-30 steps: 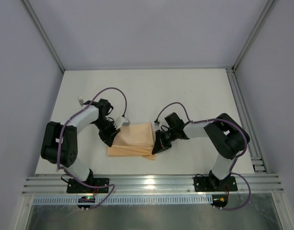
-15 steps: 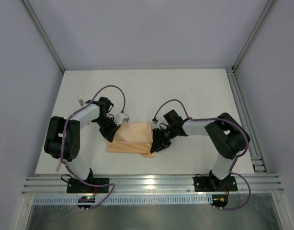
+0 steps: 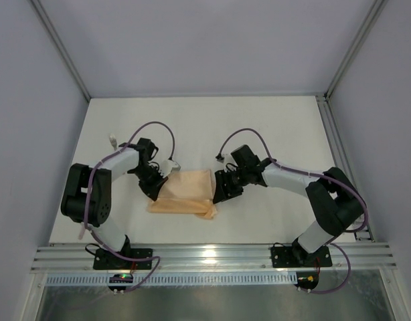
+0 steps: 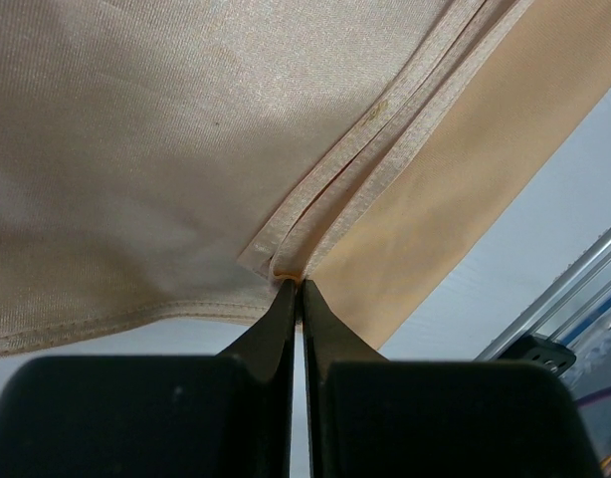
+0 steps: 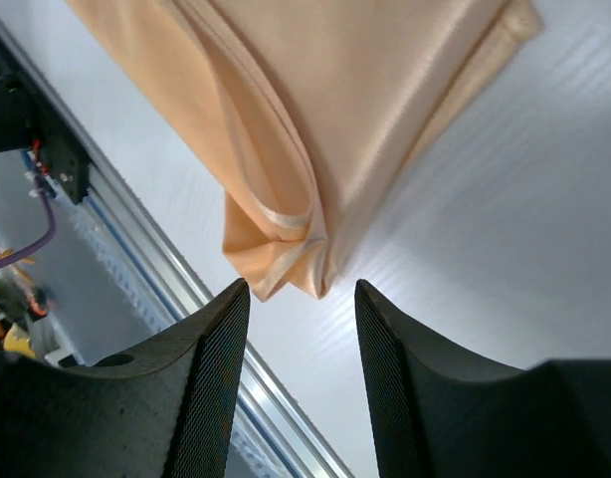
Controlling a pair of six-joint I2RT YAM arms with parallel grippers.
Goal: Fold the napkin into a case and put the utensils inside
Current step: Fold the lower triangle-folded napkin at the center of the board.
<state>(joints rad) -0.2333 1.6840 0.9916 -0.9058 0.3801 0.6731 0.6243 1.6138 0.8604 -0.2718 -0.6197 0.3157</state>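
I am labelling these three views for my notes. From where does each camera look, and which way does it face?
Top external: above and behind the bases, facing down on the white table; left arm and right arm, the folded napkin between them.
Left wrist: on the left arm, looking along the shut left pincer pinching a napkin corner.
Right wrist: looking past the open right pincer at another napkin corner and the table.
Shared: all three show the napkin.
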